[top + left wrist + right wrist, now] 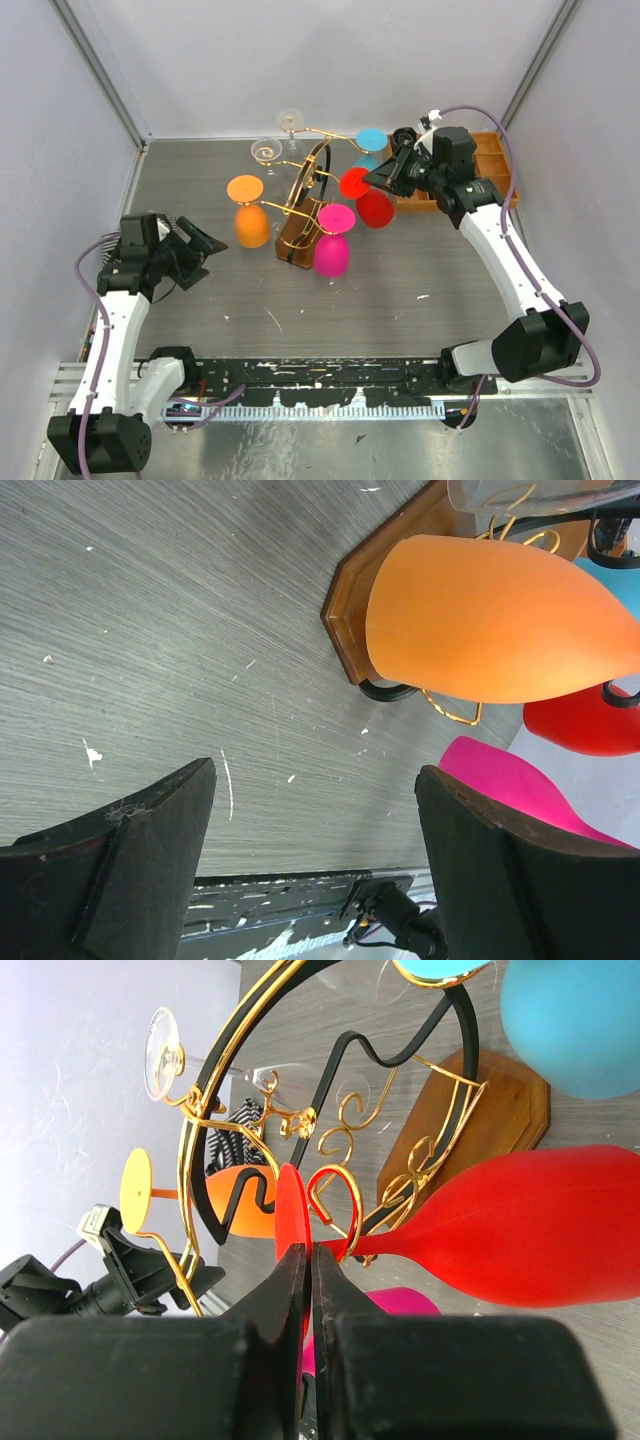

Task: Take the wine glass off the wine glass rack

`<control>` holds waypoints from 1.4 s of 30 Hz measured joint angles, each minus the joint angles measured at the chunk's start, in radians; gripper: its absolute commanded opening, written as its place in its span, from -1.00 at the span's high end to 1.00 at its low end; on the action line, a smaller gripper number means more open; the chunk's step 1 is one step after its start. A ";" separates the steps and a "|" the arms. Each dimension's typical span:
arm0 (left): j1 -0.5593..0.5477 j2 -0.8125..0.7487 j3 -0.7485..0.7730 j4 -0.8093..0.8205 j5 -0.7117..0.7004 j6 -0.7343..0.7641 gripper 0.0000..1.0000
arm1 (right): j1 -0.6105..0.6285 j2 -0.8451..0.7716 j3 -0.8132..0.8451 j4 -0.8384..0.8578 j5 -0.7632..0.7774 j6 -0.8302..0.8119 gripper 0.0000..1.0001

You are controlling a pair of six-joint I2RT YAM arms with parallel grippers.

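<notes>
Red wine glass: hangs inverted on the right-hand side of the wine glass rack. Its foot is nearest the right wrist camera and its bowl lies beyond, toward the right of that frame. The long axis runs roughly left to right there, and the stem passes through a gold scroll.

Right tool: closed edge-on across the red foot disc, with the fingers nearly meeting. This arm is at the glass. The left tool sits well apart at the left of the overhead frame, jaws spread and empty, facing the orange glass.

Assessment: the stem probably has to slide out along its scroll arm before the glass comes free, and a straight pull risks dragging the rack.

Room: tight. The pink glass hangs just beside the red bowl and the blue glass is close above it in the wrist frame. Farther off, an orange tray stands behind the right arm.

Tabletop: grey, grained and lightly scuffed, with open space to the lower right of the rack.
</notes>
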 measured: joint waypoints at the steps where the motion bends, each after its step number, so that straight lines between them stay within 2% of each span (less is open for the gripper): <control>1: 0.000 0.000 0.000 0.000 0.001 0.000 -0.76 | 0.000 0.000 -0.005 0.001 -0.002 0.005 0.98; 9: 0.000 0.003 0.000 0.000 0.005 0.000 -0.76 | 0.020 0.016 0.000 0.029 -0.021 0.036 0.98; 20: 0.000 0.007 0.000 -0.008 0.012 0.007 -0.76 | 0.028 0.182 0.126 0.059 -0.027 0.061 0.98; 31: 0.000 -0.007 0.000 -0.042 0.011 0.021 -0.77 | -0.139 0.178 0.185 0.054 -0.038 0.064 0.98; 38: 0.000 -0.010 0.000 -0.044 0.013 0.021 -0.77 | -0.257 0.064 0.185 -0.118 -0.039 -0.062 0.98; 42: 0.000 -0.014 0.000 -0.044 0.024 0.021 -0.77 | -0.267 0.006 0.230 -0.313 0.084 -0.208 0.98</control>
